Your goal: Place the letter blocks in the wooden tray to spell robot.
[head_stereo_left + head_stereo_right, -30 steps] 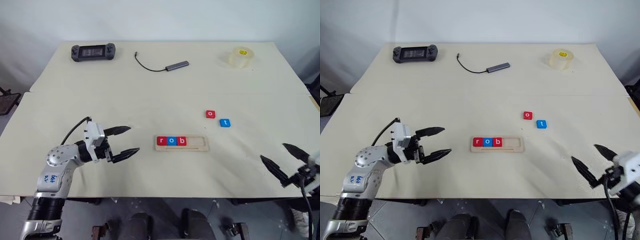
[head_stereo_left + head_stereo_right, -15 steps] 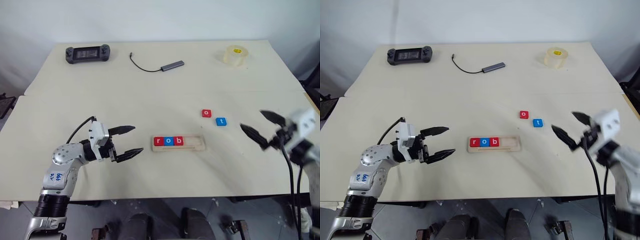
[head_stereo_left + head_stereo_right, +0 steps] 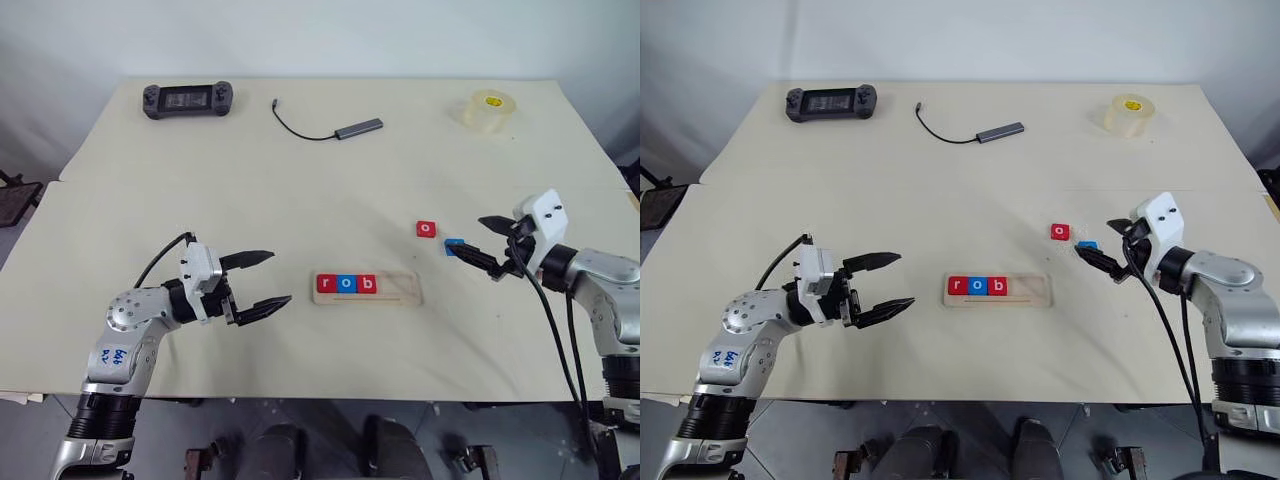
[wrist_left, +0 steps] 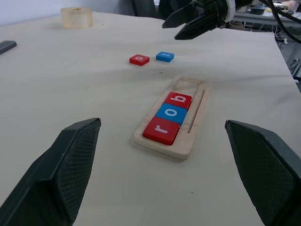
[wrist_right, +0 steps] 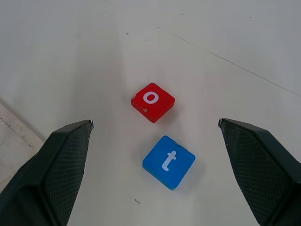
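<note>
On the desk (image 3: 300, 180) the wooden tray (image 3: 400, 291) lies lengthwise, and three letter blocks are already seated at its left end: a red r (image 3: 325, 284), a blue o (image 3: 346, 284) and a red b (image 3: 367, 285). The right part of the groove is bare, evidently kept for the last two letters. Those are found loose on the desk at about one o'clock from the tray: the red o block (image 3: 426, 228) and, just beside it at about four o'clock, the blue t block (image 5: 169, 161). The right tool (image 3: 481, 242) is held with its fingers spread wide and empty just over the blue t, both blocks lying within its span, probably so either can be picked; the red o is judged to be needed first. The left tool (image 3: 264, 279) is held wide and empty at nine o'clock from the tray, apparently kept clear.
</note>
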Motion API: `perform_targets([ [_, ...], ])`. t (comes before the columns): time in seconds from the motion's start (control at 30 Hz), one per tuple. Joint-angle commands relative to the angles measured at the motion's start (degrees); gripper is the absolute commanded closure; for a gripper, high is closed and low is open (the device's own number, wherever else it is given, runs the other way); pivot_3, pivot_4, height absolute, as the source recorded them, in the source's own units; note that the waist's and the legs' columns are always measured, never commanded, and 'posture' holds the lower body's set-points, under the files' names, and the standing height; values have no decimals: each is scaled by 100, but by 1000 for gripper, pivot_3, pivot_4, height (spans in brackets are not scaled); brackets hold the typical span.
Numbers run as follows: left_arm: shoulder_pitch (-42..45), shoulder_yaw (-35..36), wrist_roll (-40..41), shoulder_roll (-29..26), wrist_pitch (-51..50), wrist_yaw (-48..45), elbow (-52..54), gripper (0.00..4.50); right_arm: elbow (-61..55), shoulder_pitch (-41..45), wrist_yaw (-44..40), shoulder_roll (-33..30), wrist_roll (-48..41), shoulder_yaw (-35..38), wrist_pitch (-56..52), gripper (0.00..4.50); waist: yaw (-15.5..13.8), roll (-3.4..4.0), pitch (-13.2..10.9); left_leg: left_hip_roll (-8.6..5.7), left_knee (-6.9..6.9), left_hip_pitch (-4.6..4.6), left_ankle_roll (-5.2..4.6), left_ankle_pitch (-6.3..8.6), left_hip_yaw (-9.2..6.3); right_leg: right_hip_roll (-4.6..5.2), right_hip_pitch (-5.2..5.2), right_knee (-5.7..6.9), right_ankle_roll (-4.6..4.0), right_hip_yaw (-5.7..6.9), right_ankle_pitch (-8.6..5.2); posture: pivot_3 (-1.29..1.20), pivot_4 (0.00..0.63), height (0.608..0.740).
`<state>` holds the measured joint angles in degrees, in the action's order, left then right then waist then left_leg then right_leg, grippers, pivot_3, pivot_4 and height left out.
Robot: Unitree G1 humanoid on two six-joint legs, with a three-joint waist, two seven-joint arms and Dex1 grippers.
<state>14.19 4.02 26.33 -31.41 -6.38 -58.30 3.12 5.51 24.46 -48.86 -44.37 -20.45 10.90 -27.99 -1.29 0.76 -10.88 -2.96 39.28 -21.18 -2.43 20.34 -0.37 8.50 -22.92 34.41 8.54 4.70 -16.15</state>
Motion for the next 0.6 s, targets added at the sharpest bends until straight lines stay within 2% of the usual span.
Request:
perform_targets([
  [0.03, -12, 40, -49, -11, 128, 33, 140, 0, -223, 141, -9, -91, -29, -20, -126, 8, 6, 0, 0, 0, 0, 0, 0, 0, 1, 0, 0, 0, 0, -1, 0, 0, 150, 740],
  [0.3, 61, 36, 48, 42, -49, 112, 190, 0, -246, 439, 254, -43, -60, -76, -695, 8, -3, 0, 0, 0, 1, 0, 0, 0, 1, 0, 0, 1, 1, -1, 1, 0, 150, 740],
  [0.43, -30, 28, 83, -13, -134, 67, 285, 0, -201, 1201, 1339, 373, 6, -134, -2171, 8, 48, 0, 0, 2, 5, 0, 0, 0, 3, 0, -1, 3, 1, -3, 1, 0, 150, 740],
  [0.6, -52, 23, 64, -8, -98, 88, 294, 0, -33, 1582, 1991, 897, 134, -253, -2620, 8, 108, 0, 0, 7, 3, -1, 6, -2, -1, -5, -5, 6, 0, -2, 0, 0, 150, 740],
])
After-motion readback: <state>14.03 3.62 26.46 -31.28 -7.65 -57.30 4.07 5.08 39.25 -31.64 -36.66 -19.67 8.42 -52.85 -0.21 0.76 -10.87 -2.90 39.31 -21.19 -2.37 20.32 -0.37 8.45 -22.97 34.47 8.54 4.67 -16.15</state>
